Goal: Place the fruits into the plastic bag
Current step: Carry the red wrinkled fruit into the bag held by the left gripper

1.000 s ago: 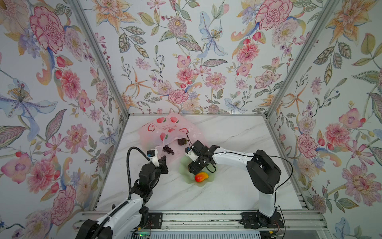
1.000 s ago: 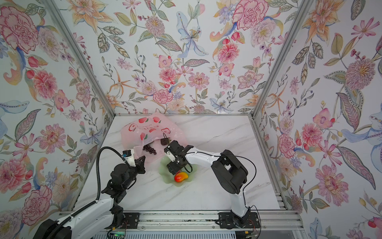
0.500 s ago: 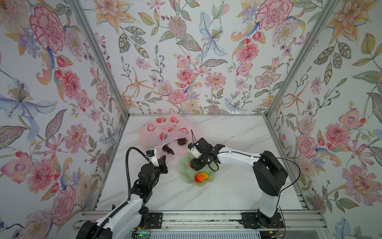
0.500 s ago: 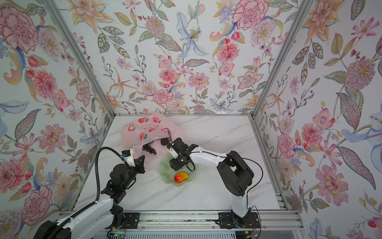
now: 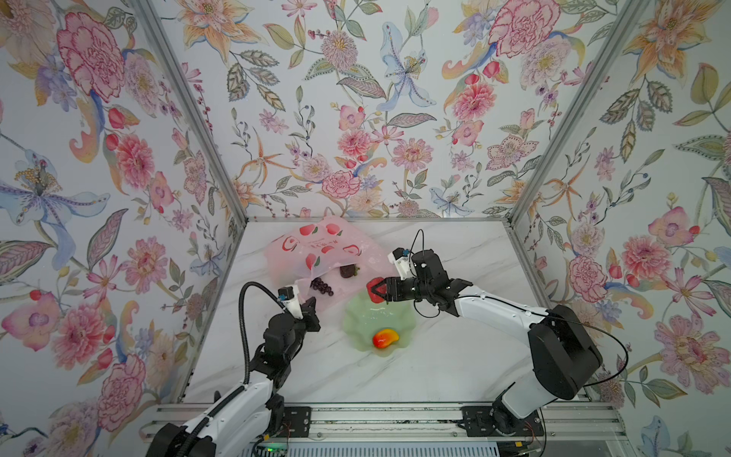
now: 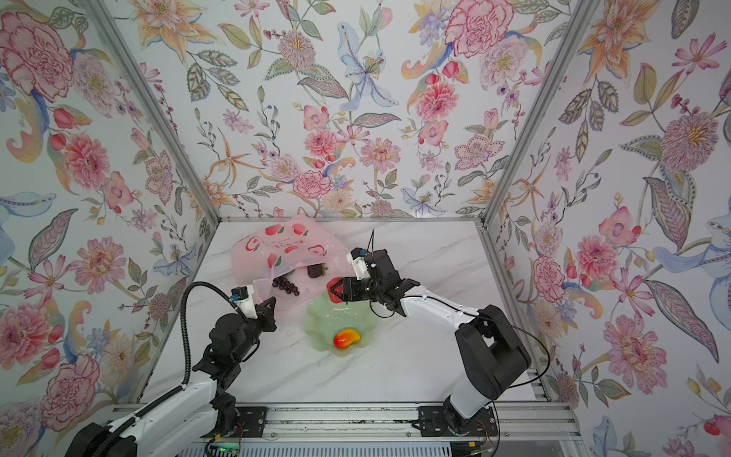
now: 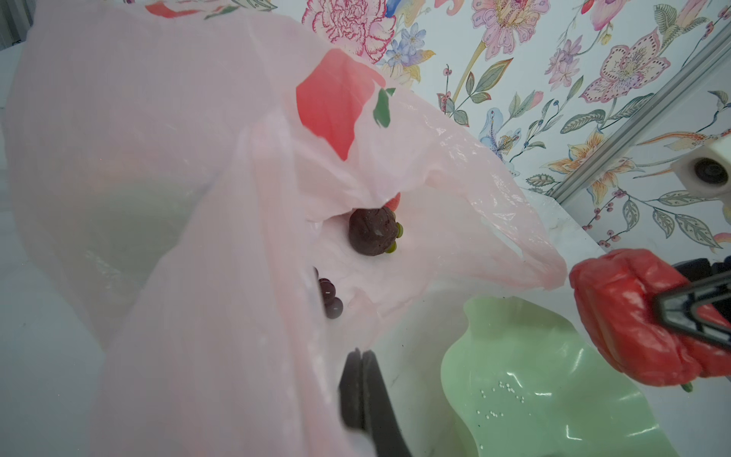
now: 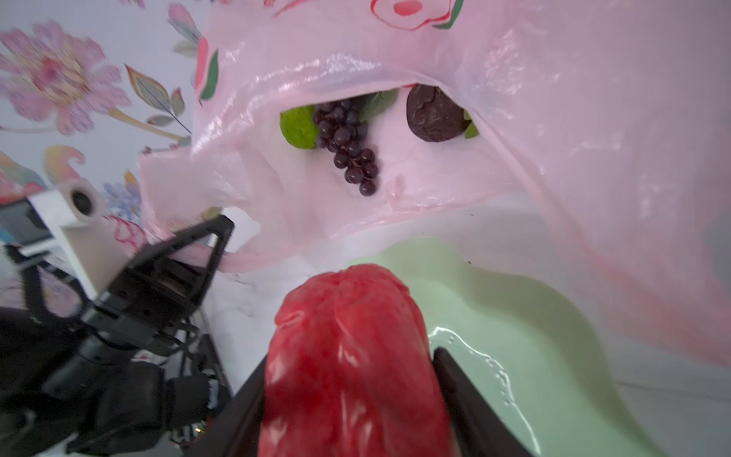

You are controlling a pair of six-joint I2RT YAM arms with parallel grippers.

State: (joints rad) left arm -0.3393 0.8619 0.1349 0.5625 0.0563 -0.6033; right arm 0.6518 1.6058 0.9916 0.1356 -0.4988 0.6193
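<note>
The left arm is bent low over the table, with its wrist pointed toward the back wall. The left gripper is pressed together on the near edge of the plastic bag, so the bag's mouth is held up and open. The right arm is stretched far across from the right side, with its wrist laid almost flat. A red fruit is pinched between the jaws of the right gripper. It is held in the air over the far rim of the green plate, just beside the bag's mouth.

A grape bunch, a dark maroon fruit and a green fruit are seen lying inside the bag. One red-yellow mango is left on the plate.

The table is white marble with grey lines. Flowered walls are set up on three sides, and a metal rail is fixed along the front.
</note>
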